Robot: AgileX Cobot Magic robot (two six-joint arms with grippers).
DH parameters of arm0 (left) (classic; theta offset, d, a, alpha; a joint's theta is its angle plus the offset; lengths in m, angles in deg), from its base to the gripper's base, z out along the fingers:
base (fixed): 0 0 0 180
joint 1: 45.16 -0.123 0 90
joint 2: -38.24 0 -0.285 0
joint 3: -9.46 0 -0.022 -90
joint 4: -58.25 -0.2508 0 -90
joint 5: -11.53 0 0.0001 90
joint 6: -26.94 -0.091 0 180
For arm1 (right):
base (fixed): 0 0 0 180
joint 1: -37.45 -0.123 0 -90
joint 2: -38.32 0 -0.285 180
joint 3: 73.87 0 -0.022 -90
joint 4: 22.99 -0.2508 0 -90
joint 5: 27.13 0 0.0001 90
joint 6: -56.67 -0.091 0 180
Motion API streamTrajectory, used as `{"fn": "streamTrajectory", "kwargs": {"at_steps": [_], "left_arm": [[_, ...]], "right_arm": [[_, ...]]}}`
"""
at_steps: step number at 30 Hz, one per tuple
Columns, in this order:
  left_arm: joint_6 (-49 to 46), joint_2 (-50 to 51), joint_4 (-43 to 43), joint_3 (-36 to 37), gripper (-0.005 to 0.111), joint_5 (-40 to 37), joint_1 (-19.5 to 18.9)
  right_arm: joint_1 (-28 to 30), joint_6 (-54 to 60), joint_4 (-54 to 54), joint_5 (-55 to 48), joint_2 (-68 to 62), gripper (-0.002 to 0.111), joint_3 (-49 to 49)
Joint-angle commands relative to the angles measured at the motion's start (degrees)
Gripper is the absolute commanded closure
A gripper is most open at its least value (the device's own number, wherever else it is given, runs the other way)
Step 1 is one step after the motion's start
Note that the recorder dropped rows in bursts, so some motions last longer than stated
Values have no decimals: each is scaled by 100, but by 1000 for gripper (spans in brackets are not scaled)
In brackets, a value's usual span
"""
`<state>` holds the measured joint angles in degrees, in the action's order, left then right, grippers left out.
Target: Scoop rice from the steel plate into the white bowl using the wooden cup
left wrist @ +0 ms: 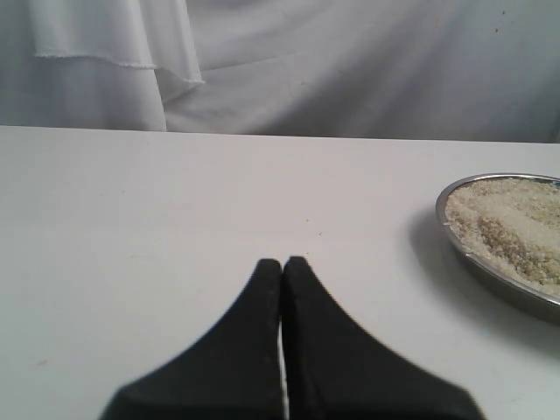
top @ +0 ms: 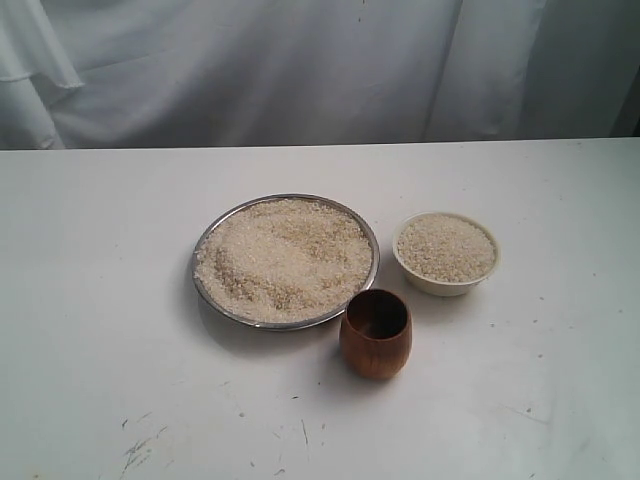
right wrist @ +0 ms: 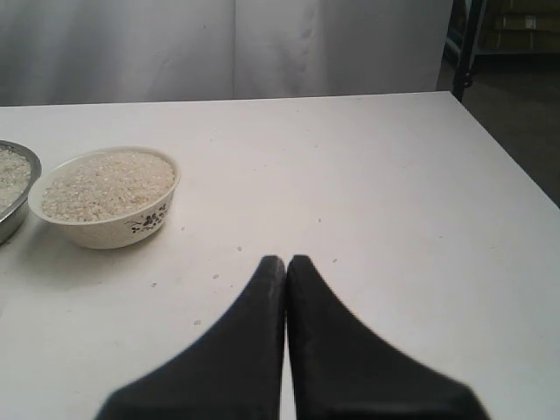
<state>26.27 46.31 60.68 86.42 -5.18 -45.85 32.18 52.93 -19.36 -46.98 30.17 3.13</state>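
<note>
White drapes (top: 300, 70) back the scuffed desk (top: 100, 300), where the steel plate (top: 285, 325) heaped with rice (top: 285, 258) sits mid-desk, the filled white bowl (top: 445, 285) just right, the wooden cup (top: 375, 345) upright nearer between them, and the left claw (left wrist: 282, 262) and right claw (right wrist: 286, 261) each pressed together.

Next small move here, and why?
Probably open the right claw and start it toward the cup. That claw is shut and holds nothing, while the cup stands upright and untouched, right of the middle, in front of the gap between plate and bowl. Scooping needs it held.
</note>
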Motion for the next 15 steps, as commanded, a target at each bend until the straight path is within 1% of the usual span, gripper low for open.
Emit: {"fn": "streamTrajectory", "kwargs": {"at_steps": [1,15], "left_arm": [[18,-29,4,26,107,36,9],[18,-29,4,26,107,36,9]], "right_arm": [[21,-24,-20,1,37,108,22],[21,-90,-20,1,37,108,22]]}}
